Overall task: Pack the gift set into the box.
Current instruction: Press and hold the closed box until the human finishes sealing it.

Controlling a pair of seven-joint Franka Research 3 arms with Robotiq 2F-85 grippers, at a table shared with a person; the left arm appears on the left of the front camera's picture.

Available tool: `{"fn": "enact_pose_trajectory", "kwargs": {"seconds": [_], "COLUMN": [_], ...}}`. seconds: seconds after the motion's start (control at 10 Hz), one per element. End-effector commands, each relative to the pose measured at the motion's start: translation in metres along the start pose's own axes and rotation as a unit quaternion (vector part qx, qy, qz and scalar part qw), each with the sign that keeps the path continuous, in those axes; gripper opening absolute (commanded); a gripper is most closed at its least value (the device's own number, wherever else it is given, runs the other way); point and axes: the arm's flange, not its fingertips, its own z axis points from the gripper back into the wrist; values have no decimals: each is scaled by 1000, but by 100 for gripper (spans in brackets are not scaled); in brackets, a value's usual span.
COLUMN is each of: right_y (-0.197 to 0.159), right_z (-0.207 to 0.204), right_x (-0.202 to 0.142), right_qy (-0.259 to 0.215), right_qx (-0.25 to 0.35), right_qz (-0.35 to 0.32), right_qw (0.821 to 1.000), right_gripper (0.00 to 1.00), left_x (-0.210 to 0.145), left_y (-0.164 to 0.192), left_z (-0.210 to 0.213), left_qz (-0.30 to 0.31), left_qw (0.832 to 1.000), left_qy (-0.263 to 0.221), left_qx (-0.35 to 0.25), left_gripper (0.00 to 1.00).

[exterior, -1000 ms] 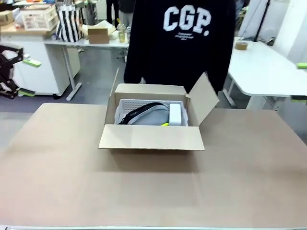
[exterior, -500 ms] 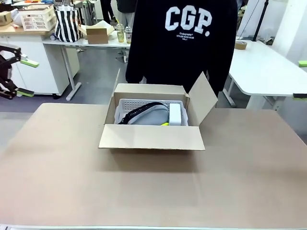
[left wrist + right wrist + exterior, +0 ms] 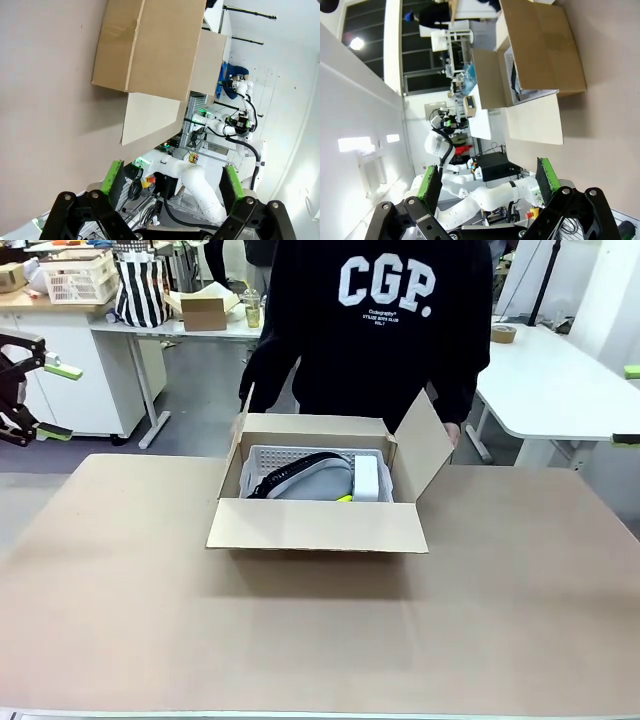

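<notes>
The box [image 3: 316,525] stands open at the middle of the table, its front flap folded down and its right flap raised. Inside lies the gift set [image 3: 312,478], grey with a dark band and a yellow-green edge, on a white slotted liner beside a white block [image 3: 366,478]. My left gripper [image 3: 58,400] hangs open at the far left edge, well off the table. At the far right edge my right gripper [image 3: 627,405] is open too. The left wrist view shows the open gripper [image 3: 173,182] and the box [image 3: 150,45] from outside. The right wrist view shows the open gripper [image 3: 487,181] and the box [image 3: 545,50].
A person in a dark sweatshirt [image 3: 385,330] stands right behind the box, a hand [image 3: 455,432] by the raised right flap. The brown table top [image 3: 300,640] spreads wide in front. A white table [image 3: 560,390] with a tape roll [image 3: 503,334] stands at the right.
The person has leaned in toward the box, and both arms now come down beside its rear flaps. Both grippers have shifted only slightly.
</notes>
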Motion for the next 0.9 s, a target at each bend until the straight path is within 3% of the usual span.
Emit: {"fn": "enact_pose_trajectory", "kwargs": {"seconds": [0.0, 0.8], "right_y": [0, 0], "right_z": [-2, -2], "right_x": [2, 2], "right_qy": [-1, -1], "right_qx": [13, 13], "right_qz": [13, 13], "right_qw": [1000, 1000], "right_gripper": [100, 100], "left_x": [-4, -4], "left_y": [-1, -1], "left_z": [-1, -1], "left_qz": [3, 3], "left_qw": [1000, 1000], "left_qy": [-2, -2], "left_qx": [-10, -10], "left_gripper": [100, 100]}}
